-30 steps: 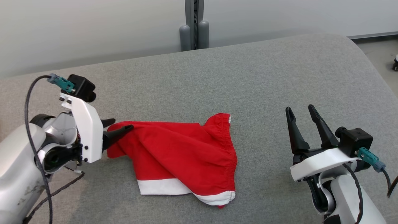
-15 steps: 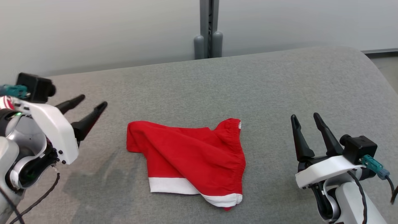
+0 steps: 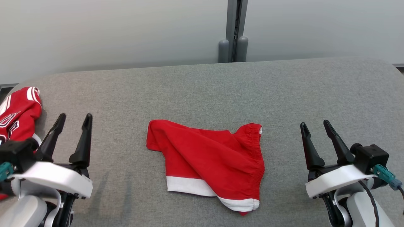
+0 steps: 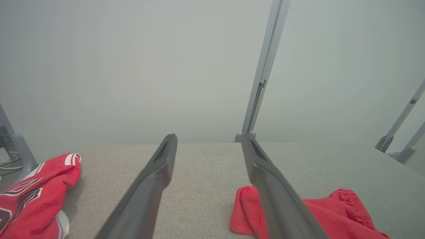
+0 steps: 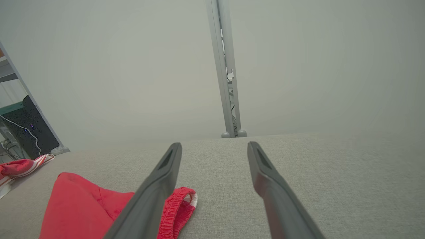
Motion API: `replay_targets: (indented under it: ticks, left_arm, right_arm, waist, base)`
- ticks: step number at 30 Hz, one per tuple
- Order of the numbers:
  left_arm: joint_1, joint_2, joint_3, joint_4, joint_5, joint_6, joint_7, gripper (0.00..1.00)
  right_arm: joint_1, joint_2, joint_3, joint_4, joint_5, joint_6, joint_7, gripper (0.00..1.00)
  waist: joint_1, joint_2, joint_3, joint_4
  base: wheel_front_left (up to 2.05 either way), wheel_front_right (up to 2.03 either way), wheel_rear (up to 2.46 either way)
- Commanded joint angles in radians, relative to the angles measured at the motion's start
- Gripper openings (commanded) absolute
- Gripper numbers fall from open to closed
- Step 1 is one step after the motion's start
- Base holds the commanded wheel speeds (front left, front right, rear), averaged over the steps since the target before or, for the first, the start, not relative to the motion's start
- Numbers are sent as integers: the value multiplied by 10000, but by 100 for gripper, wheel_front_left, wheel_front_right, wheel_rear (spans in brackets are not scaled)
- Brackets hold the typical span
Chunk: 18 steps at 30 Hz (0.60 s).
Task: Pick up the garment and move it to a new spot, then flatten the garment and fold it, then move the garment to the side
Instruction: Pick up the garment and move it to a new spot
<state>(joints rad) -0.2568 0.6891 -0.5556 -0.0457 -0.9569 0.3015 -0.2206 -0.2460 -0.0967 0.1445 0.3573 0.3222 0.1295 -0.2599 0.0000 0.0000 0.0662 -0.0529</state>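
Head view had the red garment (image 3: 211,160) lying rumpled in the middle of the grey padded surface (image 3: 189,85), its white hem band toward the near edge and its elastic waistband running down the right side. Neither gripper had a hold of it!

The left gripper (image 3: 75,116) sat at the lower left, fingers pointing up the picture, jaws spread wide with nothing between them, well apart from the garment's left corner. Over on the other side, the right gripper (image 3: 314,123) sat at the lower right, jaws also spread and empty, near the waistband side but clear of it.

A second red garment (image 3: 19,110) with white stripes was bunched at the far left edge of the surface, just beyond the left gripper.

From the left wrist, the two dark fingers (image 4: 156,179) framed bare grey fabric, and the garment's folded corner peeked out from behind the right-hand one. From the right wrist, the waistband end showed beside the left-hand finger, partly hidden by it. A grey post (image 3: 233,28) stood against the pale wall behind the surface.
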Motion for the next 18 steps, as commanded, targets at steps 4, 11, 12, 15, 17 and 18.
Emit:
replay_targets:
  ticks: [4, 11, 12, 15, 17, 18]
  left_arm:
    - [684, -254, 494, -213, 424, 343, -393, 100]
    - [1695, -1579, 1847, -587, 1752, 410, -458, 100]
    - [1889, -1796, 2068, -628, 2010, 306, -460, 100]
    - [2201, -2220, 2452, -656, 2482, 125, -463, 100]
    - [2493, -2636, 2826, -642, 2971, -33, -463, 100]
    - [2640, -2852, 3039, -626, 3227, -119, -463, 100]
  right_arm:
    - [191, -132, -50, -327, 42, 23, -38, 100]
    - [563, -93, -149, -951, 19, 23, -38, 100]
    - [665, -95, -134, -1058, -1, 23, -36, 100]
    - [840, -108, -126, -1207, -21, 23, -36, 100]
    - [990, -114, -125, -1349, -8, 23, -36, 100]
    - [1056, -104, -159, -1414, 23, 23, -36, 100]
  waist:
    - [0, 0, -39, 116]
    - [0, 0, -26, 156]
    - [0, 0, -14, 149]
    - [0, 0, 6, 138]
    - [0, 0, 26, 122]
    - [0, 0, 33, 107]
  base:
    - [0, 0, 0]
    - [0, 0, 0]
    - [0, 0, 0]
    - [0, 0, 0]
    - [0, 0, 0]
    - [0, 0, 0]
